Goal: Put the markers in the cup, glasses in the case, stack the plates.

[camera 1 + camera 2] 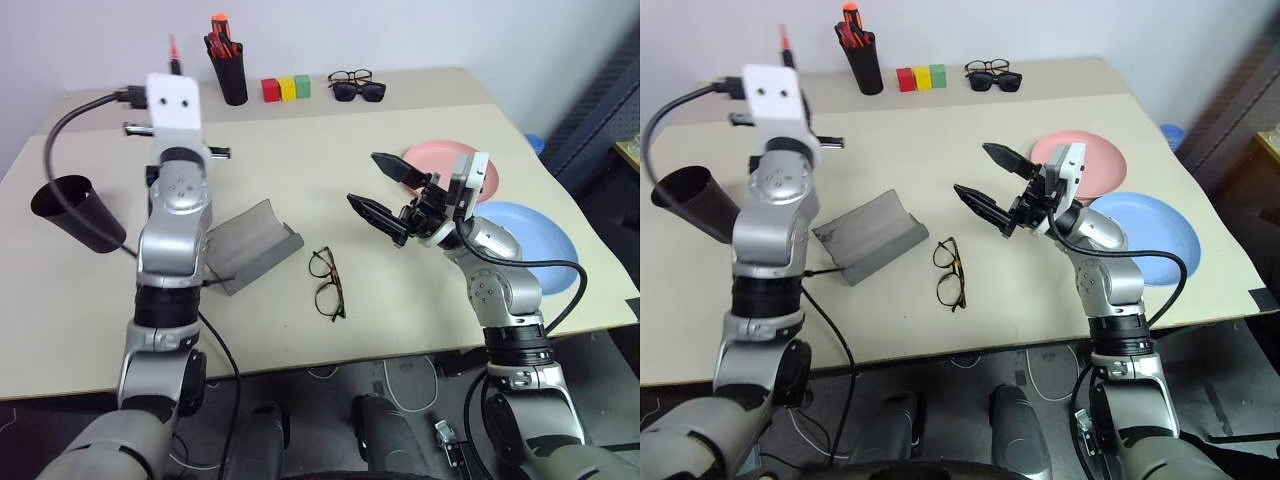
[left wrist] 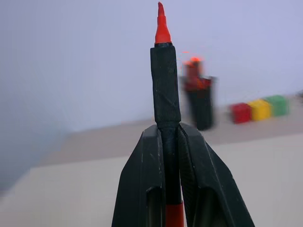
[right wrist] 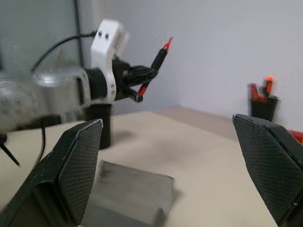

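Note:
My left gripper (image 2: 168,127) is raised above the table's left side and shut on the black marker (image 2: 165,80), whose red tip (image 1: 172,46) points up. In the right wrist view the same marker (image 3: 159,58) sticks up out of it. The black cup (image 1: 76,212) stands below it at the left edge. Near the middle lies the grey case (image 1: 250,246), open, with the thin-framed glasses (image 1: 328,283) just to its right. My right gripper (image 1: 365,180) hovers open and empty right of centre. Behind it lie the pink plate (image 1: 440,158) and blue plate (image 1: 535,238), side by side.
At the back stand a black pen holder (image 1: 230,75) with red-orange pens, three coloured blocks (image 1: 286,88), and dark sunglasses (image 1: 358,92) beside another pair. My left gripper shows behind my left arm, mostly hidden. A black cable (image 1: 75,115) loops off my left wrist.

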{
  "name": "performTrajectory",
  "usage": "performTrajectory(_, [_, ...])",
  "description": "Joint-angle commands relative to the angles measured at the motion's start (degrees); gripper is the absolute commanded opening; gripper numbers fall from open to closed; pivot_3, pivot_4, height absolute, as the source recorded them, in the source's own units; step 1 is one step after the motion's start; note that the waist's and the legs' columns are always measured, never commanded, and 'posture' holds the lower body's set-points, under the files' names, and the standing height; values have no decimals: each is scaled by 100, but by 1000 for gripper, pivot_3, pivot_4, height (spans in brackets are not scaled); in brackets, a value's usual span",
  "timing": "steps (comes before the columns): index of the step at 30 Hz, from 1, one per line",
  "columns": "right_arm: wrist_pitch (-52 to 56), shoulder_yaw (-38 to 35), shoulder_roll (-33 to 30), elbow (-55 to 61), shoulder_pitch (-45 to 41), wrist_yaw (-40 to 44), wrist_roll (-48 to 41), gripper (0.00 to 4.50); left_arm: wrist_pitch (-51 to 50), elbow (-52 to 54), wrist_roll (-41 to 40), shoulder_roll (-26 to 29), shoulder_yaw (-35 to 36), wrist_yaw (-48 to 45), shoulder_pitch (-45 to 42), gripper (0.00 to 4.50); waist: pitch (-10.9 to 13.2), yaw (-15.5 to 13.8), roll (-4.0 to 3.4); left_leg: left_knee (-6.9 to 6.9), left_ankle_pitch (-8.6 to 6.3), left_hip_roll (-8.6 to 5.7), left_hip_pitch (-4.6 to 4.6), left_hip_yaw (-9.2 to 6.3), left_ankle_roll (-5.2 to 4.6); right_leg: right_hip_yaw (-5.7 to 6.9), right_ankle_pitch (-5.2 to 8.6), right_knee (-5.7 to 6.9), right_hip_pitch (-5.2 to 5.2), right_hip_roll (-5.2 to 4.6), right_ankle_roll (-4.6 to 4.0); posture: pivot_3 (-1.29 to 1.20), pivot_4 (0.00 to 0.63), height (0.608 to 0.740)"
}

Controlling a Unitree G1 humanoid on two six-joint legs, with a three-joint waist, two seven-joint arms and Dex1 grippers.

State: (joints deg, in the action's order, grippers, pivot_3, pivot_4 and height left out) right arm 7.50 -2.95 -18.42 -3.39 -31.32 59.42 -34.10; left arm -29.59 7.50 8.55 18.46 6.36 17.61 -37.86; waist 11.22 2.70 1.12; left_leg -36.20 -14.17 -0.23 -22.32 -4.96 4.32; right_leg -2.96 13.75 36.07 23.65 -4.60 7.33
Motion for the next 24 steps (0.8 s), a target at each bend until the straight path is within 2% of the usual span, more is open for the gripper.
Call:
performTrajectory(1, [36,98,35,123,-80,536,-266,4500,567,330,697,335,374,560,212,125,0,-20,0,-3,1,0,0,-1,-1,0,0,0,-2,0,-1,0,150,740])
performTrajectory(7, [-84,243,157,16,-124,879,-163,4500,1394,-299,1243,563,520,1177,351,125,0,-143,1,-22,7,-2,1,-4,-9,5,-2,-4,-24,-2,-2,0,150,740])
performTrajectory(15, [-187,278,237,-128,-221,939,-38,4500,2022,-1167,1347,559,812,1762,439,125,0,-168,1,-14,7,-1,1,-5,-9,6,-3,-3,-19,-2,-3,0,150,740])
performTrajectory(24, [-419,433,199,-288,-119,1185,223,4500,3228,-3097,1205,785,834,2395,-65,125,-1,-168,2,-12,7,-1,2,-5,-9,8,-3,-2,-17,-2,-3,0,150,740])
